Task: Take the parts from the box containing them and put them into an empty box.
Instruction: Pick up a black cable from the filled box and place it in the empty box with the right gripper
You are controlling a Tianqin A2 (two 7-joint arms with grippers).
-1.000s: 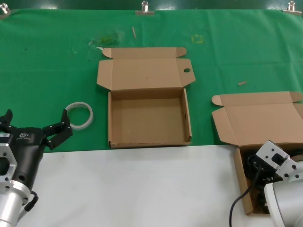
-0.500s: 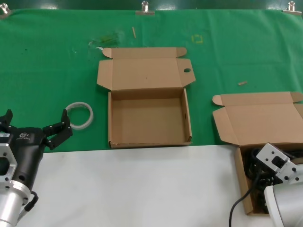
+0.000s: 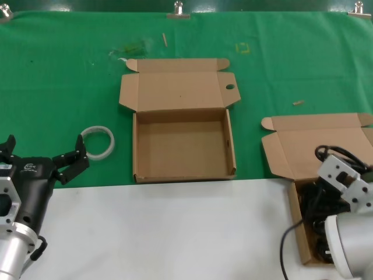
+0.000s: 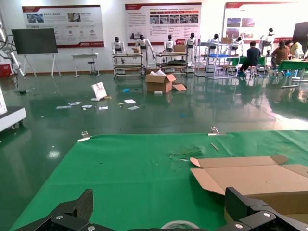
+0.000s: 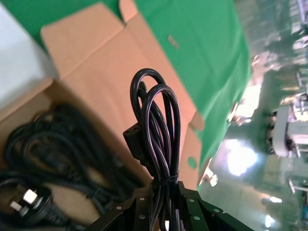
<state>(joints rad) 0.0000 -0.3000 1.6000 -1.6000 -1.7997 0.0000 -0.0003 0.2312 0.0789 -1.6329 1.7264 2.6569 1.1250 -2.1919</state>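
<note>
My right gripper (image 5: 166, 190) is shut on one part, a tied bundle of black cable (image 5: 156, 130), and holds it up at the box containing them (image 3: 296, 216). In the head view the bundle's loop (image 3: 337, 154) pokes out above my right wrist (image 3: 345, 185), in front of the plain lid (image 3: 317, 143). More black cables with plugs (image 5: 53, 144) lie in that box. The empty box (image 3: 136, 149), with a small hole (image 3: 229, 87) in its lid, stands open in the middle of the green cloth. My left gripper (image 3: 44, 153) is open and parked at the near left.
A white ring (image 3: 97, 142) lies on the cloth just beyond my left gripper and left of the empty box. A white table strip (image 3: 169, 227) runs along the near side. Small scraps (image 3: 298, 102) lie on the cloth farther back.
My right gripper has risen a little at the right-hand box with the cable bundle, whose loop now shows above the wrist. The left arm has not moved.
</note>
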